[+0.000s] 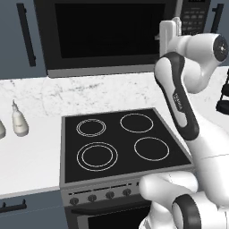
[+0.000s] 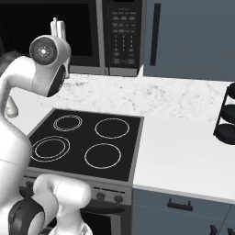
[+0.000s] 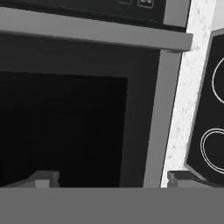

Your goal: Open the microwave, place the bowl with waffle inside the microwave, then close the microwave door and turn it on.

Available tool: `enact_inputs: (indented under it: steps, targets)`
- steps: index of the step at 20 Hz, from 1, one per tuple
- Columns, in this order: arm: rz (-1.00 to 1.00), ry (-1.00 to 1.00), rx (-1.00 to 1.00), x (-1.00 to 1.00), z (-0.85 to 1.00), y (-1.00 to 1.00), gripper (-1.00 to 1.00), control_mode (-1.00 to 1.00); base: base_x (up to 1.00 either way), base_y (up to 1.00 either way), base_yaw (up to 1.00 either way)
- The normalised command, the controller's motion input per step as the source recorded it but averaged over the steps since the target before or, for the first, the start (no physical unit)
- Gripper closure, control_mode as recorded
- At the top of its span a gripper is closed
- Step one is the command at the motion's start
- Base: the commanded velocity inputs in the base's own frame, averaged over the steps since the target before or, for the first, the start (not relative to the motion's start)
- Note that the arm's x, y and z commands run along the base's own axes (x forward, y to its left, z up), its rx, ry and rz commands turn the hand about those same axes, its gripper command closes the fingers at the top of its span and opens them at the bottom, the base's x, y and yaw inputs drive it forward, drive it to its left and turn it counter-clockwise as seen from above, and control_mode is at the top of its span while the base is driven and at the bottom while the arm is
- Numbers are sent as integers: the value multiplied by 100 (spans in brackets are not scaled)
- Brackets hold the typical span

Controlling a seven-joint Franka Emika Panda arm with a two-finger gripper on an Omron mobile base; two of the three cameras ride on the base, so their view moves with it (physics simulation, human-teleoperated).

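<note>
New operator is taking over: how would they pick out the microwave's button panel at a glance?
Find the black stovetop; the microwave hangs above it. The button panel is the narrow strip right of its dark window, the only surface with small key rows, unlike the plain blue-grey cabinet door beside it.

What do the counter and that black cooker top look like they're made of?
The counter looks like smooth white stone or an imitation: no veins run through it. The stovetop looks like smooth black glass-ceramic: flat, faintly glossy, with four printed white rings. Both are rendered, so this is only the look.
</note>
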Motion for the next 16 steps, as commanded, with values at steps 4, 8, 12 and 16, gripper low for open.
enact_inputs:
  steps: [4, 8, 12, 16]
  targets:
    - [1, 0, -32, -90, 5, -19, -100, -100, 0, 0, 0]
    - [2, 0, -28, -94, 0, -49, -100, -100, 0, 0, 0]
    - [3, 0, -30, -87, 0, -61, -100, -100, 0, 0, 0]
    - [5, 0, -33, -70, 0, -53, -100, -100, 0, 0, 0]
